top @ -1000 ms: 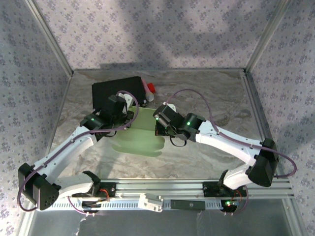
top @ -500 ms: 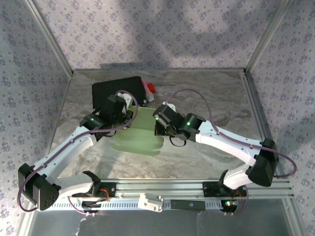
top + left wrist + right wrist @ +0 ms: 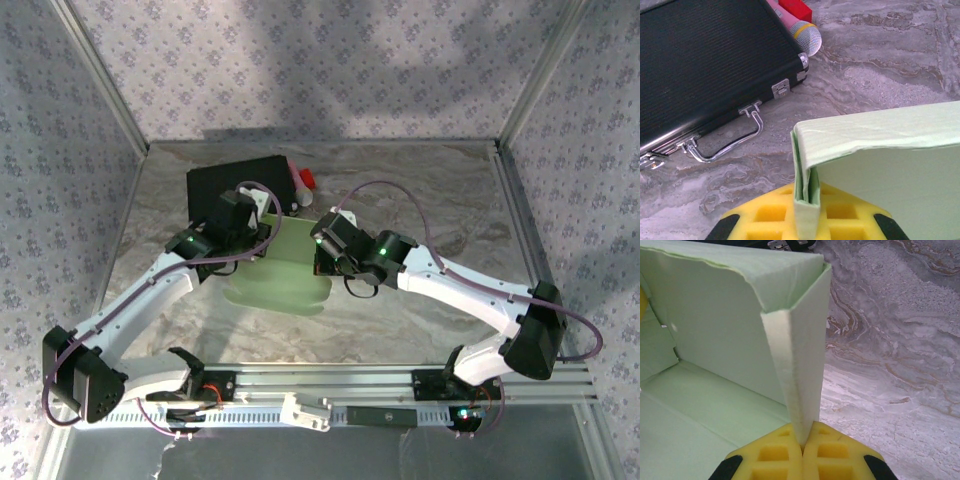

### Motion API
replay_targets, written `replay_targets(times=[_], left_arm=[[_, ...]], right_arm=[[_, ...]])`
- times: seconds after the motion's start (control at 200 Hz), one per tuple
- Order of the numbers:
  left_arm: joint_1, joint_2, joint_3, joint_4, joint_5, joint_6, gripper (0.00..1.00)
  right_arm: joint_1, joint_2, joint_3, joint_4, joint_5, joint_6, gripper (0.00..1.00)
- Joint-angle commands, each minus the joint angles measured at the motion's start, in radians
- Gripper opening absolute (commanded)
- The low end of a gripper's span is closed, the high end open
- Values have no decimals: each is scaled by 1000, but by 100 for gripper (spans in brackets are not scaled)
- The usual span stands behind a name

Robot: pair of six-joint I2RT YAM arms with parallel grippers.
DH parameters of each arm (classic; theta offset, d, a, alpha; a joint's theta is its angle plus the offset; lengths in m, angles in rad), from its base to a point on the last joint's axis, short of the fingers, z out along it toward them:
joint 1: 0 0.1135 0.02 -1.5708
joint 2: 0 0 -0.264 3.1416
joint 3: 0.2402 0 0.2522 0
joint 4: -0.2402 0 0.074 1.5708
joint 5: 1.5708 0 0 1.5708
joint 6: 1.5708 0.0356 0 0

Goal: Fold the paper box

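Note:
The paper box (image 3: pixel 282 272) is pale green card, half raised in the middle of the table between both arms. My left gripper (image 3: pixel 262 236) is at its left end. In the left wrist view the yellow pads (image 3: pixel 765 215) are shut on the doubled-over side wall (image 3: pixel 806 200) of the paper box (image 3: pixel 890 155). My right gripper (image 3: pixel 319 252) is at the box's right end. There my right gripper (image 3: pixel 802 442) is shut on the lower edge of an upright wall (image 3: pixel 800 365), with the box floor (image 3: pixel 695 410) to its left.
A flat black case (image 3: pixel 240 184) with metal latches and a handle (image 3: pixel 725 145) lies behind the box at the back left. A microphone (image 3: pixel 807 37) and a red block (image 3: pixel 305 180) rest beside it. Marbled table (image 3: pixel 430 200) stretches to the right; metal posts frame the corners.
My left gripper has pinched shut on the box's left wall. The left arm's base end has shifted a little. The right arm and the box have hardly moved.

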State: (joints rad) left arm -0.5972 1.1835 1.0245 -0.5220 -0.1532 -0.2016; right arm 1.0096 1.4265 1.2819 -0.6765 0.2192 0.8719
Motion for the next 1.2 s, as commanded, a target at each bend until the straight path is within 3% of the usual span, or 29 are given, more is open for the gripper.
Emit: replay_targets(times=[0.0,0.435,0.59,0.665,0.765,0.879,1.034,1.194], left_arm=[[8,21,-1,-14,-56,8,4],[-56,60,29,-76,-318,-53,0],[-72,63,31,-72,-312,-53,0],[-69,59,23,-50,-257,-44,16],[-64,66,24,-52,-225,-42,17],[-57,70,22,-53,-218,-40,15],[-56,66,20,-57,-233,-37,0],[-88,91,36,-108,-391,-57,0]], right_arm=[[7,-37,36,6,-4,-7,0],[0,-21,42,-6,-11,2,0],[-4,-17,42,4,-25,1,0],[-5,-15,43,7,-30,1,0],[-8,-18,43,6,-28,0,0],[-8,-27,41,5,-28,1,0],[-9,-31,33,7,-26,3,0],[-9,-30,31,12,-22,8,0]])
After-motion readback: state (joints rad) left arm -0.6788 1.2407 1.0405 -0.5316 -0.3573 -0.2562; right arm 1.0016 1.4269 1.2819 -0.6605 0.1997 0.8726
